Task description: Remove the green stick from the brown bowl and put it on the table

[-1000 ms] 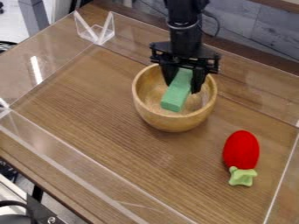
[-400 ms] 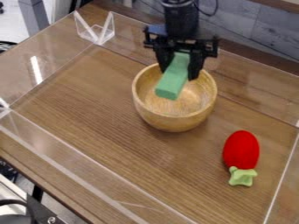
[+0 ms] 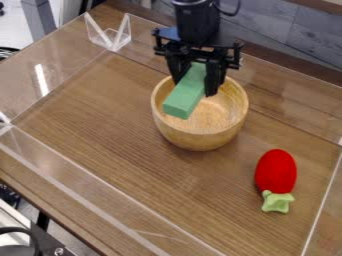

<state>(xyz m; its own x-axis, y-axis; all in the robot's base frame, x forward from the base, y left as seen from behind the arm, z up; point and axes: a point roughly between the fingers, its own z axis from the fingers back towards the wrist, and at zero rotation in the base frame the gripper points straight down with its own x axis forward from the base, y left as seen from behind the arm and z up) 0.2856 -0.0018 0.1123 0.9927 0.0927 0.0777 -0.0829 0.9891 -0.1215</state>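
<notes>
The green stick (image 3: 187, 93) hangs tilted above the brown bowl (image 3: 201, 122), its upper end pinched in my gripper (image 3: 198, 70), which is shut on it and points straight down. The stick's lower end sits over the bowl's left rim, clear of the bowl's floor. The bowl rests on the wood-grain table (image 3: 120, 170) a little behind the middle, and its inside looks bare.
A red strawberry-like toy with a green stem (image 3: 277, 177) lies on the table to the right of the bowl. Low clear acrylic walls (image 3: 54, 75) edge the tabletop. A clear bracket (image 3: 107, 35) stands at the back left corner.
My gripper has risen and drifted slightly left, lifting the green stick out of the bowl. The bowl and red toy have stayed put.
</notes>
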